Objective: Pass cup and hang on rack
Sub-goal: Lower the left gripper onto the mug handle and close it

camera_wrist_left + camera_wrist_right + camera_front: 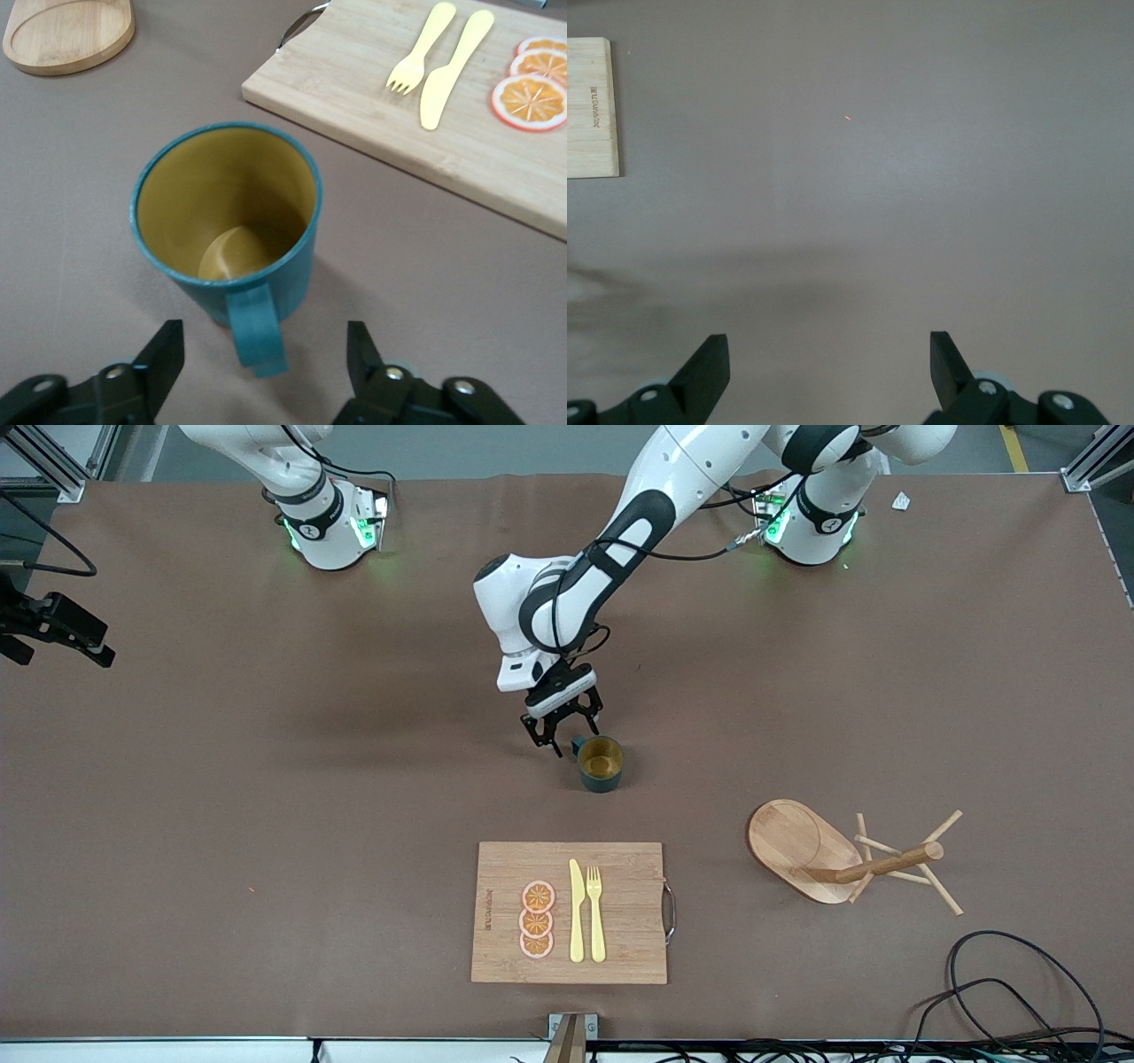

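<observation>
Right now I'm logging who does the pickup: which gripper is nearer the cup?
Left. The left gripper is open right beside the cup, its handle between the fingers. The right gripper, open, waits over bare table at the right arm's end.

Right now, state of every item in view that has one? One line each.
cup: upright on the table, empty, handle toward the left end effector, not gripped
rack: standing upright, pegs bare
left end effector: open, low beside the cup handle
right end effector: open, holding nothing, over bare table
board: flat, carrying knife, fork, three orange slices
</observation>
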`<state>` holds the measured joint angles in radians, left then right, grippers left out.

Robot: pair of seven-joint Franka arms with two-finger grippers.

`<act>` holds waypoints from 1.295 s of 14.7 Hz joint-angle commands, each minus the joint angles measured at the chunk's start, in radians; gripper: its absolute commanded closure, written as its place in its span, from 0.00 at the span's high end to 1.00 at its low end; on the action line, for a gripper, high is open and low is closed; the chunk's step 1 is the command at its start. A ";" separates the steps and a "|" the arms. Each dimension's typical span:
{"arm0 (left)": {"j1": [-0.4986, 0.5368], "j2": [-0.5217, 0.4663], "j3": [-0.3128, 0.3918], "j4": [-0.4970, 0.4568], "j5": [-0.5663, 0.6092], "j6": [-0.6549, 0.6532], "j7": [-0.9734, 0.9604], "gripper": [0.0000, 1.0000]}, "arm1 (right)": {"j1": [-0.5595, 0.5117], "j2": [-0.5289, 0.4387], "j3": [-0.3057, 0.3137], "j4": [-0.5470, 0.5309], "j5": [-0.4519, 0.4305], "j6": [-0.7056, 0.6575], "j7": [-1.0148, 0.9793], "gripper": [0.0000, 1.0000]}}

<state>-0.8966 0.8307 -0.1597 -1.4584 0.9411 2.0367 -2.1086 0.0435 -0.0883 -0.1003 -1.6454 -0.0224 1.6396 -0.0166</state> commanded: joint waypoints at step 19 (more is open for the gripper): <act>0.113 -0.094 -0.004 0.134 -0.163 -0.069 0.152 0.00 | -0.002 -0.014 0.007 0.053 -0.013 -0.066 -0.013 1.00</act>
<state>-0.8193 0.7927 -0.1540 -1.3363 0.8563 1.9818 -2.0269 0.0439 -0.0902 -0.0990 -1.5924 -0.0229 1.5854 -0.0197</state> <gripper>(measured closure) 0.789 0.000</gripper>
